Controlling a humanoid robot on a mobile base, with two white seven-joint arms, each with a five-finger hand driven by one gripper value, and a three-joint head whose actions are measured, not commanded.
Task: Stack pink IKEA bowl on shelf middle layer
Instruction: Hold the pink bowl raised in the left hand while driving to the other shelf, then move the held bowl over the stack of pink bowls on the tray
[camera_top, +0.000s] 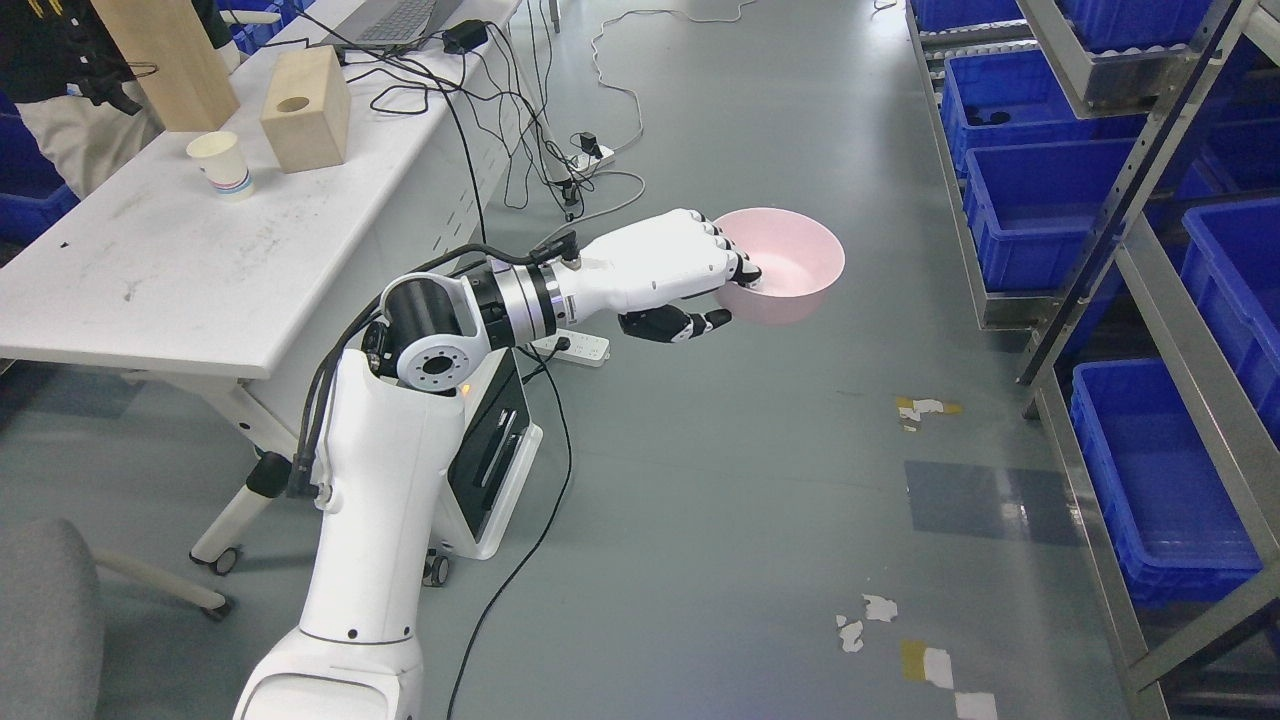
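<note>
You have open grey floor between the white worktop on your left and the metal shelf on your right, its layers carrying blue bins that look empty. The left arm reaches out level over the floor. The left robot hand grips the pink bowl by its near rim, fingers inside, thumb beneath; the bowl is upright, empty, well apart from the shelf.

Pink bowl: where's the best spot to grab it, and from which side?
Grab the pink bowl by its rim, coming from the left side, as the left hand does: fingers hook over the near edge into the hollow, thumb presses the outer wall below. The bowl sits upright with an open top and a thin wall, so the edge is easy to pinch.
</note>
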